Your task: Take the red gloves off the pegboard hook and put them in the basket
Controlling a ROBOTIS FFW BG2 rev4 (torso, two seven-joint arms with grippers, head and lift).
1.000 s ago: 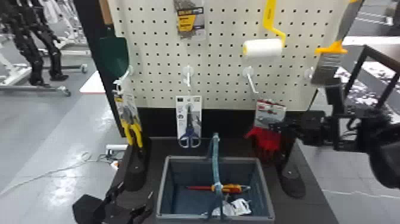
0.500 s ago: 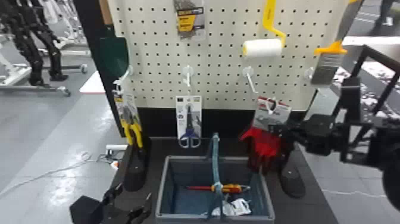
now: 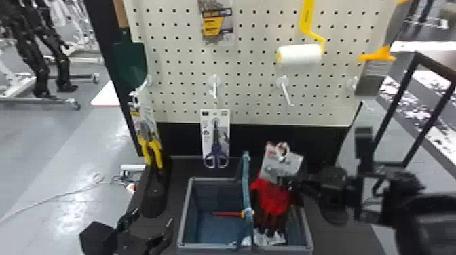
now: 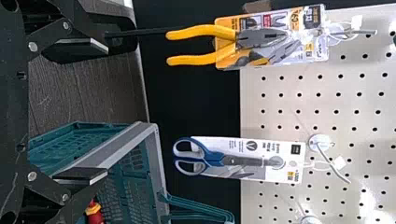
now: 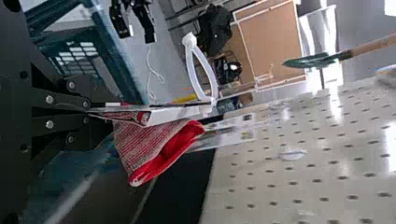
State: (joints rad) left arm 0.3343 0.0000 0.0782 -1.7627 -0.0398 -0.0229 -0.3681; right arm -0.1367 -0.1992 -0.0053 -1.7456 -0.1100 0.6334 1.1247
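Observation:
My right gripper (image 3: 288, 183) is shut on the red gloves (image 3: 274, 200) near their card, holding them over the right part of the basket (image 3: 183, 217). The glove fingers hang down past the basket's top, right of its raised handle. In the right wrist view the right gripper (image 5: 91, 110) pinches the card edge, with the red gloves (image 5: 154, 144) spread beside it. My left gripper (image 3: 151, 226) stands open at the lower left, beside the basket; in the left wrist view the left gripper (image 4: 100, 109) has its fingers wide apart with nothing between them.
The basket holds a red screwdriver (image 3: 227, 214) and a clear package (image 3: 271, 238). Packaged scissors (image 3: 215, 139) and yellow-handled pliers (image 3: 149, 142) hang on the pegboard (image 3: 251, 84). A bare hook (image 3: 286, 91) sticks out above the gloves.
The gloves have moved left and toward the basket with my right gripper, away from the pegboard's right side. The left arm shows little change.

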